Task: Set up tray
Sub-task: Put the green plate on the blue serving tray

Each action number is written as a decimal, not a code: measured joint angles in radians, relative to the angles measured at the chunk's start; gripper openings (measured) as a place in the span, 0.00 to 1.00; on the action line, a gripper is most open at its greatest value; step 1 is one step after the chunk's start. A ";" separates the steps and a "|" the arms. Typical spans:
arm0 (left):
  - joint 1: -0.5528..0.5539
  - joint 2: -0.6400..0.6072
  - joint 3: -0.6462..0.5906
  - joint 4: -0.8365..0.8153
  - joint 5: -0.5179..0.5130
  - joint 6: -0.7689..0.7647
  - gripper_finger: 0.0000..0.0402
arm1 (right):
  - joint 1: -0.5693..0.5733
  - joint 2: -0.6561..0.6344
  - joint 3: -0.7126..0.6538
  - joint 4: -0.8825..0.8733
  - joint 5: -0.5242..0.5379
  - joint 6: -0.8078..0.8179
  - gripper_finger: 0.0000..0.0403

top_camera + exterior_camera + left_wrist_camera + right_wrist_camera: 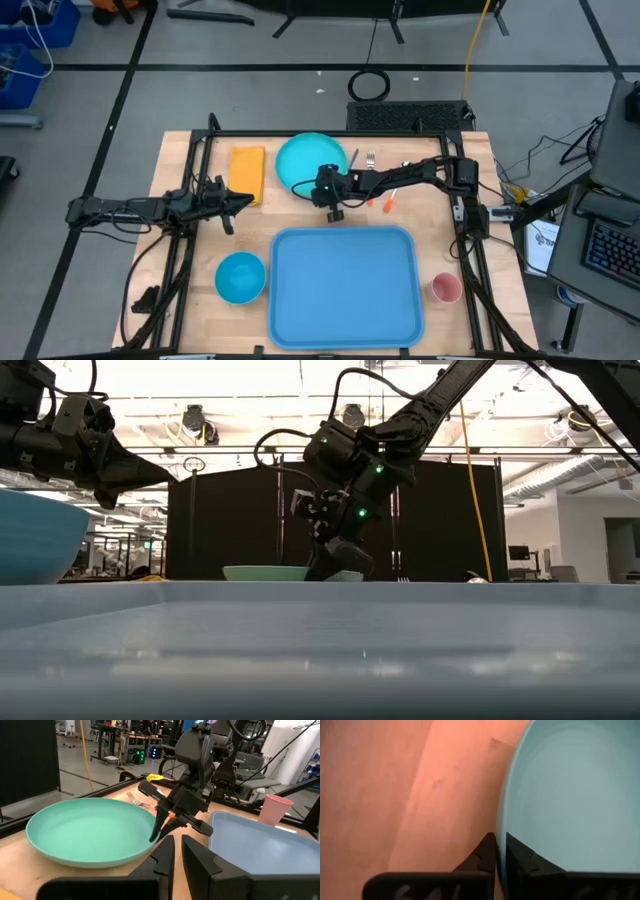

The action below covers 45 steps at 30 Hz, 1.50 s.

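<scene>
tray (345, 285) foreground, unlabelled | right gripper (322, 190) pinches plate (305, 160) rim | left gripper (240, 203) seemingly clenched

Smooth blue plastic tray (345, 285), matt turquoise plate (90, 832) (faint sheen), pale wood-grain table (395, 785)

Overhead looks straight down; low level, table-height; wrists close; all share plate (311, 160).

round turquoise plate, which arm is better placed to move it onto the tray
Right. The right gripper is shut on the round turquoise plate's rim, next to the large blue plastic tray. The left gripper sits farther off, by the orange-yellow napkin.
</scene>
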 joint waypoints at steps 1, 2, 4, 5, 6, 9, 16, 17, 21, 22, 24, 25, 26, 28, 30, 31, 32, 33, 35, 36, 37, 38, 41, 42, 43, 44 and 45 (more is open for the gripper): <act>0.000 0.000 0.000 0.000 0.000 0.000 0.09 | 0.002 0.000 0.000 -0.002 0.021 -0.007 0.01; 0.000 0.000 0.000 0.000 0.000 0.000 0.09 | 0.005 0.000 0.000 -0.002 0.043 -0.010 0.01; 0.000 0.000 0.000 0.000 0.000 0.000 0.09 | 0.011 0.000 0.000 0.001 0.072 -0.011 0.01; 0.000 0.000 0.000 0.000 0.000 0.000 0.09 | 0.011 0.001 0.000 0.001 0.072 -0.011 0.01; 0.000 0.000 0.000 -0.001 0.000 0.000 0.09 | 0.012 0.001 0.000 0.001 0.071 -0.011 0.01; 0.000 0.000 0.000 -0.001 0.000 0.000 0.09 | 0.017 0.001 0.000 0.002 0.076 -0.011 0.01; 0.000 0.000 0.000 -0.001 0.000 0.007 0.09 | 0.045 -0.017 -0.001 0.012 0.137 -0.031 0.00; 0.000 0.000 0.000 -0.001 0.000 0.009 0.09 | 0.050 -0.022 -0.001 0.013 0.153 -0.040 0.00; 0.000 0.000 0.000 -0.001 0.000 0.009 0.09 | 0.063 -0.051 -0.001 0.015 0.173 -0.050 0.00; 0.000 0.000 0.000 -0.001 0.000 0.009 0.09 | 0.066 -0.057 -0.001 0.014 0.181 -0.053 0.00; 0.000 0.000 0.000 -0.001 0.000 0.009 0.09 | 0.070 -0.073 -0.001 0.001 0.186 -0.056 0.00; 0.000 0.000 0.000 -0.002 0.000 0.009 0.09 | 0.073 -0.082 -0.001 -0.006 0.196 -0.054 0.00; 0.000 0.000 0.000 -0.001 0.000 0.009 0.09 | 0.076 -0.092 -0.001 -0.014 0.202 -0.051 0.00; 0.000 0.000 0.000 -0.001 0.000 0.009 0.09 | 0.079 -0.113 -0.001 -0.028 0.202 -0.038 0.00; 0.000 0.000 0.000 -0.001 0.000 0.009 0.09 | 0.084 -0.136 -0.001 -0.054 0.202 -0.026 0.00; 0.000 0.000 0.000 -0.001 0.000 0.009 0.09 | 0.086 -0.146 -0.001 -0.064 0.202 -0.019 0.00; 0.000 0.000 0.000 -0.002 0.000 0.009 0.09 | 0.089 -0.159 -0.001 -0.075 0.202 -0.012 0.00; 0.000 0.000 0.000 -0.002 0.000 0.009 0.09 | 0.090 -0.169 -0.001 -0.086 0.202 -0.004 0.00; 0.000 0.000 0.000 -0.001 0.000 0.009 0.09 | 0.097 -0.190 -0.001 -0.098 0.203 0.010 0.00; 0.000 0.000 0.000 -0.001 0.000 0.009 0.09 | 0.100 -0.200 -0.001 -0.109 0.202 0.014 0.00; 0.000 0.000 0.000 -0.001 0.000 0.009 0.09 | 0.103 -0.209 -0.001 -0.118 0.203 0.020 0.00; 0.000 0.000 0.000 -0.001 0.000 0.009 0.09 | 0.107 -0.217 -0.001 -0.127 0.203 0.024 0.00; 0.000 0.000 0.000 -0.001 0.000 0.008 0.09 | 0.122 -0.238 -0.001 -0.146 0.207 0.028 0.00; 0.000 0.000 0.000 -0.001 0.000 0.008 0.09 | 0.127 -0.245 -0.001 -0.154 0.208 0.031 0.00; 0.000 0.000 0.000 -0.001 0.000 0.008 0.09 | 0.133 -0.248 -0.001 -0.158 0.208 0.034 0.00; 0.000 0.000 0.000 -0.001 0.000 0.008 0.09 | 0.140 -0.249 0.000 -0.161 0.209 0.038 0.00; 0.000 0.000 0.000 -0.001 0.000 0.008 0.09 | 0.146 -0.253 0.000 -0.172 0.212 0.041 0.00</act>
